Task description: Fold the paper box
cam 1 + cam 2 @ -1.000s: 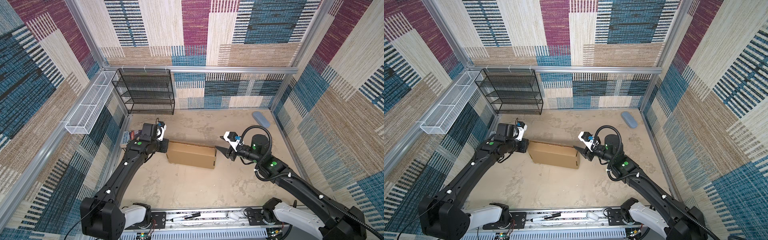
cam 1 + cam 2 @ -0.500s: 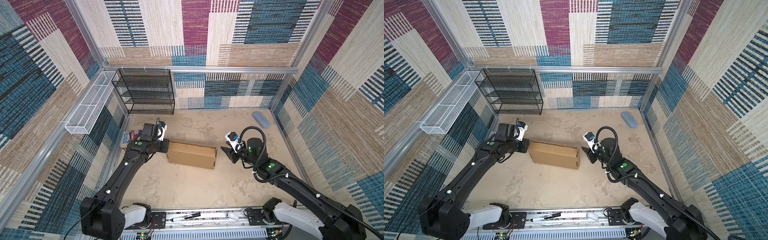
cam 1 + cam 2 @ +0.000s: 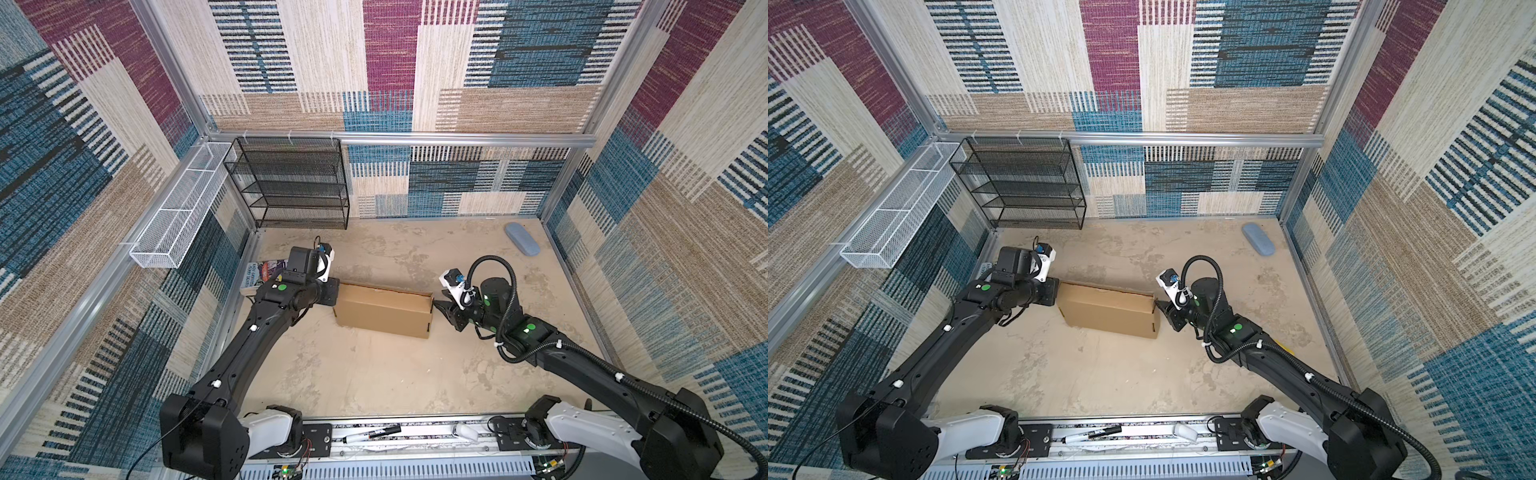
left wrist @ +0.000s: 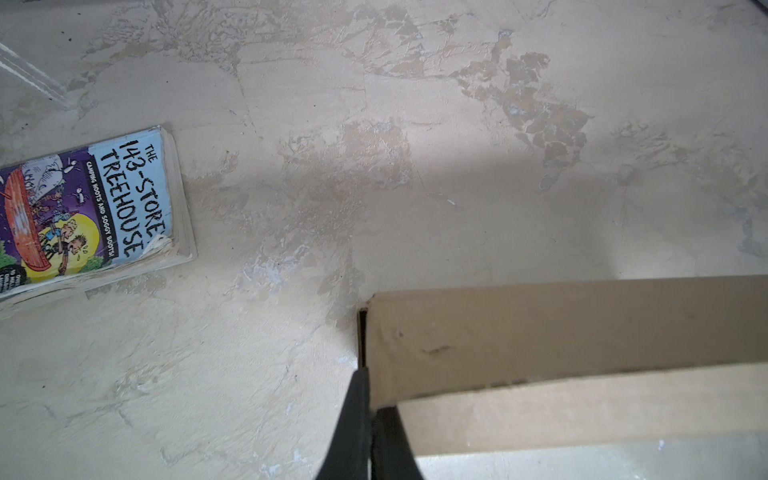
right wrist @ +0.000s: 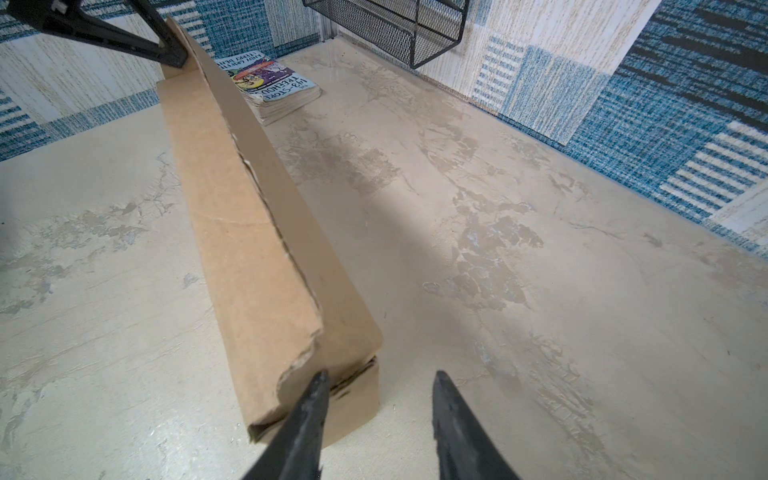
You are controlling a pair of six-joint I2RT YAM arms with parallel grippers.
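Note:
The paper box (image 3: pixel 384 309) (image 3: pixel 1108 309) lies as a long, closed brown carton in the middle of the table. My left gripper (image 4: pixel 374 390) (image 3: pixel 332 297) is shut, its black fingers pressed against the box's left end corner (image 4: pixel 374 332). My right gripper (image 5: pixel 378 378) (image 3: pixel 440 307) is at the box's right end, level with the box's top, with its jaws open. One of its fingers (image 5: pixel 311 399) touches the torn end corner (image 5: pixel 307 353); the other finger stands free over bare table. In the right wrist view a top flap edge (image 5: pixel 266 199) stands slightly raised along the box.
A colourful book (image 3: pixel 266 272) (image 4: pixel 87 208) lies by the left wall behind my left arm. A black wire shelf (image 3: pixel 291 183) and a white wire basket (image 3: pixel 178 208) hang at the back left. A blue-grey case (image 3: pixel 522 239) lies at the back right. Markers (image 3: pixel 370 434) rest on the front rail.
My right gripper has come down from beside the box's upper right corner to its right end, jaws a little narrower. The left arm and the box have not moved.

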